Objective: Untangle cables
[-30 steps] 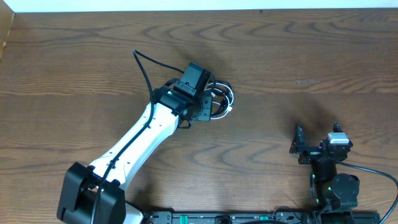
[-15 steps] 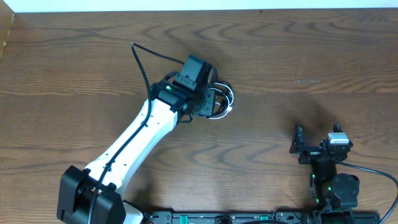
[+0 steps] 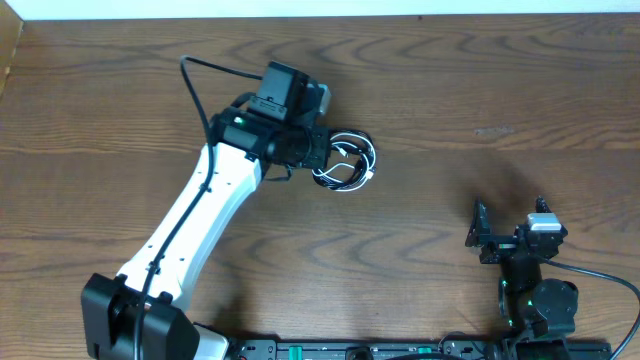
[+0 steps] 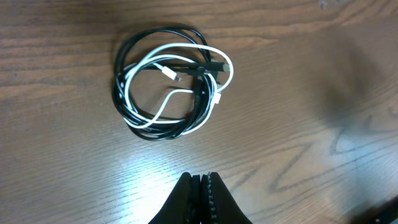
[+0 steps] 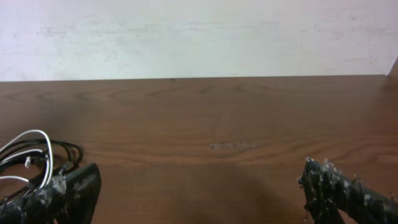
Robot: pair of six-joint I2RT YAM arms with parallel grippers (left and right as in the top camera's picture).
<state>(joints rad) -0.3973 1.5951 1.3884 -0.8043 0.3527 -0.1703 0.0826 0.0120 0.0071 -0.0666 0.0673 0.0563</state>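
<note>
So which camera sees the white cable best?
The left wrist view: the white cable lies whole in plain sight there, coiled with the black cable. Overhead shows it tiny. The right wrist view catches only a piece at its left edge.

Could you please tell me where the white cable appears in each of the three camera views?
Overhead: white cable sits just right of centre, in the small coil beside the left arm's wrist.
Left wrist: white cable loops through the upper middle, left of centre.
Right wrist: white cable shows at the lower left edge.
Shared landmark: the black cable coiled with it.
</note>
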